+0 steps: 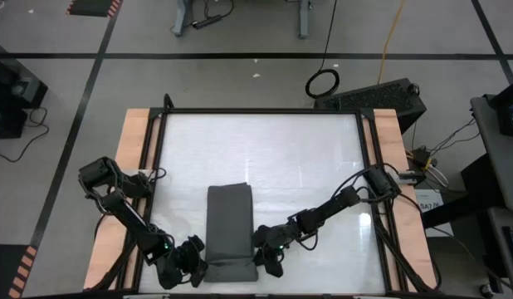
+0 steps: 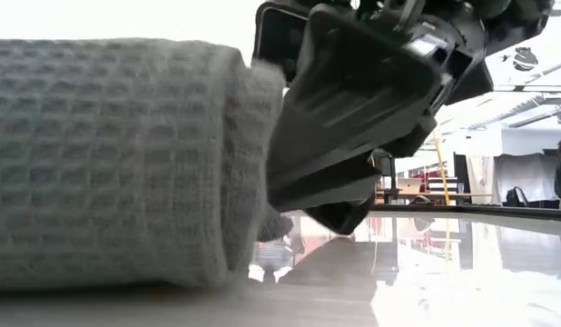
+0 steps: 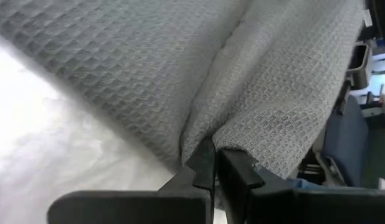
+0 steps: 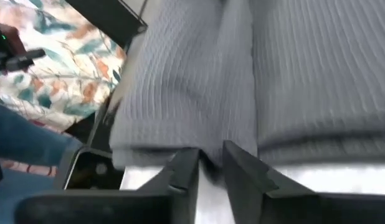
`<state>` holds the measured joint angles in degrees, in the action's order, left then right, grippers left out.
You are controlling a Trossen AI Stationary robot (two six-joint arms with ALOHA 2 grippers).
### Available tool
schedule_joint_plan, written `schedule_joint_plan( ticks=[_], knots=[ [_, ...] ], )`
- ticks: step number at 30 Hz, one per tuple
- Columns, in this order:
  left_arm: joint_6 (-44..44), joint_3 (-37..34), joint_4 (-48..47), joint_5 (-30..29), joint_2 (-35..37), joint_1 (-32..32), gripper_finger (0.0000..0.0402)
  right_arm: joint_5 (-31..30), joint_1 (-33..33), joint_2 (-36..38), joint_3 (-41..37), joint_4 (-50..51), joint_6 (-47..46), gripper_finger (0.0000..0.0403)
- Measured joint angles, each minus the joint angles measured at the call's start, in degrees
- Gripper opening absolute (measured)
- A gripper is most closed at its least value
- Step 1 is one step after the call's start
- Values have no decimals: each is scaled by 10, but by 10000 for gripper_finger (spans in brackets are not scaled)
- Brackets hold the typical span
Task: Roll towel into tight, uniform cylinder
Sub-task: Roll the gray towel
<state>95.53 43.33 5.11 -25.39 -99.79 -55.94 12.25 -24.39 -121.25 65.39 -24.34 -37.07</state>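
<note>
The dark grey towel (image 1: 230,218) lies as a narrow strip in the middle of the table. Its near end is rolled into a thick roll (image 1: 232,271) that rests on the table, seen close up in the low view (image 2: 117,163). My left gripper (image 1: 197,267) is at the roll's left end, shut on cloth (image 3: 211,155). My right gripper (image 1: 258,256) is at the roll's right end (image 2: 279,186). Its fingers (image 4: 210,160) stand a narrow gap apart, at the crease between the roll and the flat part. My left gripper pinches a fold of the towel (image 3: 208,138) between its two fingertips, at the roll's left end. It comes from the table's left, slanting down. The cloth bunches into a crease at the fingertips, and the roll rests on the table. My right gripper's fingertips (image 4: 187,163) stand right at the towel's right edge; I cannot tell whether they touch it.
The glossy white table top (image 1: 306,158) has a dark frame and wooden side rails (image 1: 132,166). Bare surface lies beyond the towel and on both sides of it. A black box and cables lie on the floor beyond the far edge.
</note>
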Motion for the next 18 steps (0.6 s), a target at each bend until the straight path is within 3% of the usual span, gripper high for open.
schedule_joint_plan(
  ticks=[7,12,18],
  knots=[
    [41,-22,27,9,1,10,15,-7,11,79,0,179,6,139],
    [58,-24,25,10,1,19,15,-67,11,144,0,319,-3,183],
    [72,-24,22,12,1,27,15,-126,-16,184,0,309,-23,207]
  ],
)
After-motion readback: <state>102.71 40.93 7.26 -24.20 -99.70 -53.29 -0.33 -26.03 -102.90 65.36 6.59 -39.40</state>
